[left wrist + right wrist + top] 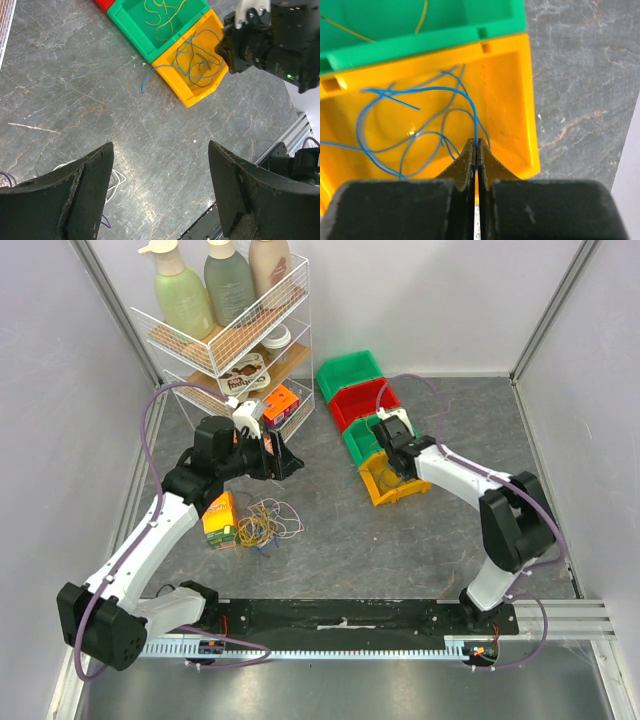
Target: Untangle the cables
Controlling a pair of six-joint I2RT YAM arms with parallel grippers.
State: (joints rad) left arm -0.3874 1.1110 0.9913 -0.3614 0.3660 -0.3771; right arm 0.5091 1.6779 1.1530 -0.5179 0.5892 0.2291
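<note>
A loose tangle of cables (262, 523), yellow, white and other colours, lies on the table left of centre. A blue cable (475, 122) coils inside the yellow bin (527, 100), and one end trails out over the front rim onto the table (145, 80). My right gripper (476, 142) is down in that bin, shut on a strand of the blue cable. A yellow cable (160, 15) lies in the green bin (132, 30) behind it. My left gripper (160, 144) hangs open above bare table, holding nothing. A white cable loop (117, 177) shows beside its left finger.
A wire rack (230, 330) with bottles and snacks stands at the back left. An orange-and-green carton (220, 520) sits beside the tangle. A red bin (362, 400) and another green bin (350, 370) line up behind the yellow bin (385, 490). The right arm (270, 40) looms over the bins.
</note>
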